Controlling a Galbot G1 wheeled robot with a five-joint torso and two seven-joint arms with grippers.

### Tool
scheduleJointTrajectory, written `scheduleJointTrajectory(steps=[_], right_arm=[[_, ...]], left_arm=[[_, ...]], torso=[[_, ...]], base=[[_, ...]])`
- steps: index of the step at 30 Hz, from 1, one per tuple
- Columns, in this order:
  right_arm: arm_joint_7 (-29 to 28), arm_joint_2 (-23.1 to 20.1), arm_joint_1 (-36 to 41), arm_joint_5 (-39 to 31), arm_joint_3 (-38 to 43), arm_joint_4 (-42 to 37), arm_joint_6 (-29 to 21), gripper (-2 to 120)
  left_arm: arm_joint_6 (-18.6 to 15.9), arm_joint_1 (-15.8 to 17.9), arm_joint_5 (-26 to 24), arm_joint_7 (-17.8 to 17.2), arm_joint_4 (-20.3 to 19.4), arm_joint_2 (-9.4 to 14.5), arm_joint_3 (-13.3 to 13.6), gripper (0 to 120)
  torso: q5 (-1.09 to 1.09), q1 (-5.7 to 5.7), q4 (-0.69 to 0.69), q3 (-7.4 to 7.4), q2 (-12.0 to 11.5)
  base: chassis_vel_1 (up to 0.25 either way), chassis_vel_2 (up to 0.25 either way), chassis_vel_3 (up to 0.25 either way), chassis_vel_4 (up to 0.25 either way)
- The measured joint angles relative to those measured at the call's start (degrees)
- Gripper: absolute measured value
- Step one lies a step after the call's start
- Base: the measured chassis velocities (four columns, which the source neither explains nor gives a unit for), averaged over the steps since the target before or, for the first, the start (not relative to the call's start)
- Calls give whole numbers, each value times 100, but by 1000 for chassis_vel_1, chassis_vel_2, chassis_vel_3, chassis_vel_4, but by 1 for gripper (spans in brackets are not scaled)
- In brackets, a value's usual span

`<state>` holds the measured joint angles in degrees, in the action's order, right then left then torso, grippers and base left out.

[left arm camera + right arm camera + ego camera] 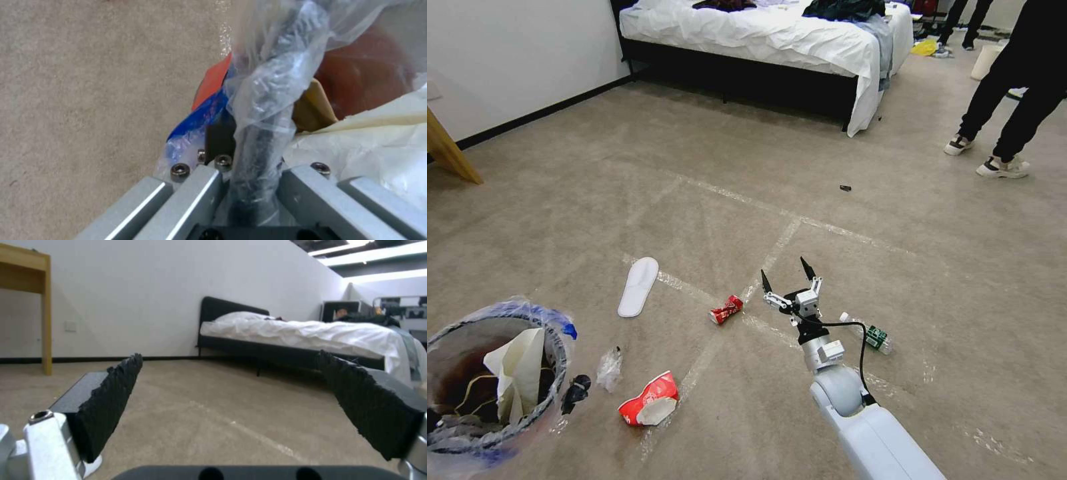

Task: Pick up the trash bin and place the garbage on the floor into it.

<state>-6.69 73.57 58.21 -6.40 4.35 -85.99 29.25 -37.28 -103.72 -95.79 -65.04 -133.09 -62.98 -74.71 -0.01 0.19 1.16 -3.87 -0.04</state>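
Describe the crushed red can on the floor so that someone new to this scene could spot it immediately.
Start at the right gripper, hovering open over the taped carpet. Just to its left, beside a tape line, lies the crushed red can, right of the white slipper. It is smaller and more compact than the flattened red-and-white paper cup nearer the trash bin.
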Motion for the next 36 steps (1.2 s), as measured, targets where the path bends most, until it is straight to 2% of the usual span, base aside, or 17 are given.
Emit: scheduleJointTrajectory(steps=[6, 7, 8, 11, 12, 14, 15, 17, 20, 21, 22, 27, 30, 31, 33, 34, 36], right_arm=[[448, -313, -379, -59, -192, 59, 126, 100], [761, -588, -633, -70, -352, 115, 221, 100], [761, -588, -633, -70, -352, 115, 221, 100], [1409, -1277, -1267, -148, -760, 121, 243, 100], [1409, -1277, -1267, -148, -760, 121, 243, 100], [1931, -1654, -1860, -435, -1318, 130, 198, 100], [1931, -1654, -1860, -435, -1318, 130, 198, 100], [2193, -1805, -2265, -817, -1859, 232, 172, 100], [2707, -1825, -2627, -1317, -2357, 374, 101, 100], [2707, -1825, -2627, -1317, -2357, 374, 101, 100], [2979, -1785, -2846, -1617, -2711, 459, 42, 100], [3092, -1659, -3165, -1757, -3262, 536, -97, 100], [2894, -1474, -3799, -1770, -4079, 521, -655, 100], [2894, -1474, -3799, -1770, -4079, 521, -655, 100], [2634, -1419, -4172, -1825, -4505, 354, -1172, 100], [2634, -1419, -4172, -1825, -4505, 354, -1172, 100], [2519, -1336, -4533, -2017, -4953, 137, -1671, 100]], left_arm=[[-48, -81, 1, 74, 19, 23, -111, 0], [-62, -101, 8, 99, 38, 49, -152, 0], [-62, -101, 8, 99, 38, 49, -152, 0], [-63, -33, 18, 97, 105, 153, -123, 0], [-63, -33, 18, 97, 105, 153, -123, 0], [-57, 38, 29, 95, 133, 158, -58, 0], [-57, 38, 29, 95, 133, 158, -58, 0], [-55, 112, 57, 86, 166, 155, 22, 0], [-53, 118, 98, 82, 180, 105, 28, 0], [-53, 118, 98, 82, 180, 105, 28, 0], [-46, 115, 114, 86, 180, 73, 18, 0], [-25, 97, 159, 87, 178, 23, 6, 0], [-15, 38, 281, 97, 187, -87, -3, 0], [-15, 38, 281, 97, 187, -87, -3, 0], [-5, 4, 323, 111, 188, -139, -28, 0], [-5, 4, 323, 111, 188, -139, -28, 0], [-1, -34, 330, 119, 194, -163, -76, 0]], torso=[[1, 0, 1, 0, 0], [2, 0, -1, 0, 0], [2, 0, -1, 0, 0], [-1, 0, 3, 0, -1], [-1, 0, 3, 0, -1], [0, 0, 1, 0, -1], [0, 0, 1, 0, -1], [0, 0, 1, -1, -1], [0, 0, 0, 0, -1], [0, 0, 0, 0, -1], [0, 0, 0, 0, -1], [0, 0, 0, 0, -1], [0, 0, -1, 0, -1], [0, 0, -1, 0, -1], [-2, 0, 0, 0, -1], [-2, 0, 0, 0, -1], [-1, 0, 0, 0, 0]], base=[[0, 0, 0, 0], [0, 0, 0, 0], [0, 0, 0, 0], [0, 0, 0, 0], [0, 0, 0, 0], [0, 0, 0, 0], [0, 0, 0, 0], [0, 0, 0, 0], [0, 0, 0, 0], [0, 0, 0, 0], [0, 0, 0, 0], [0, 0, 0, 0], [0, 0, 0, 0], [0, 0, 0, 0], [0, 0, 0, 0], [0, 0, 0, 0], [0, 0, 0, 0]])
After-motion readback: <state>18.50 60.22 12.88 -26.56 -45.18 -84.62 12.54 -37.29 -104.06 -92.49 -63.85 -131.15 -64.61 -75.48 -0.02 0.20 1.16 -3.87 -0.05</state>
